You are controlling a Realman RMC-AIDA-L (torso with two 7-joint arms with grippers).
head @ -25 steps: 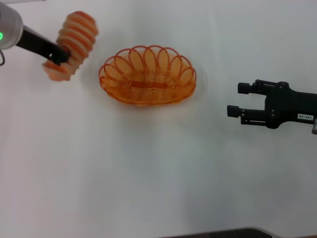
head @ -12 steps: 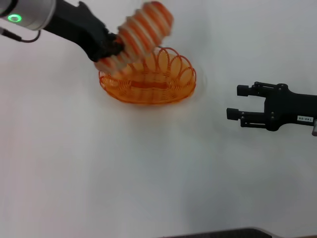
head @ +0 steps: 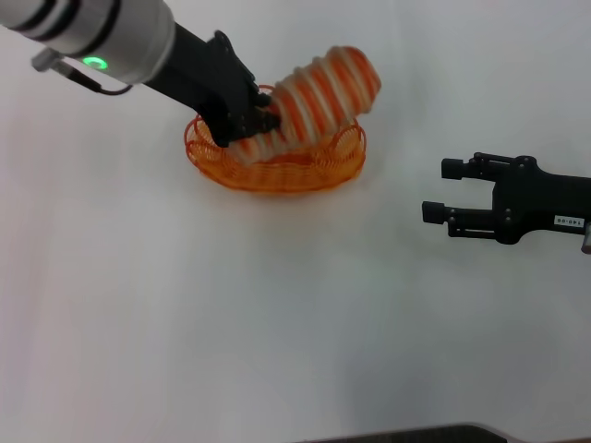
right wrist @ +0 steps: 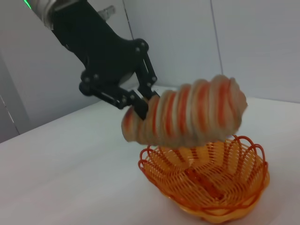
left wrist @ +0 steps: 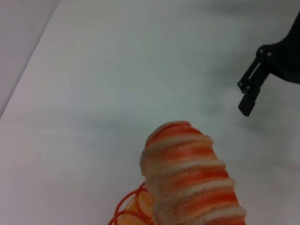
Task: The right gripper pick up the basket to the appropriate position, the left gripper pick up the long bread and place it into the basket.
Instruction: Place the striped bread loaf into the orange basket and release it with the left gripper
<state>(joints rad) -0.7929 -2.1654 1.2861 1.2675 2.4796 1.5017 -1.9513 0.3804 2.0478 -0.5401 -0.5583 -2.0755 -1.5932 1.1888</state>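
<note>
the left claw (head: 254,125) pinches one end of the bread (head: 314,101), tilted above the basket (head: 277,171), so releasing now risks it tipping over the rim, while the right claw (head: 441,212) waits spread.

**Basket opening blocked from above**

The basket (head: 277,164) is overhung by the long bread (head: 309,103), clamped in the left gripper (head: 251,120). Open table (head: 277,314) is left between basket and the spread right gripper (head: 441,189).
</note>
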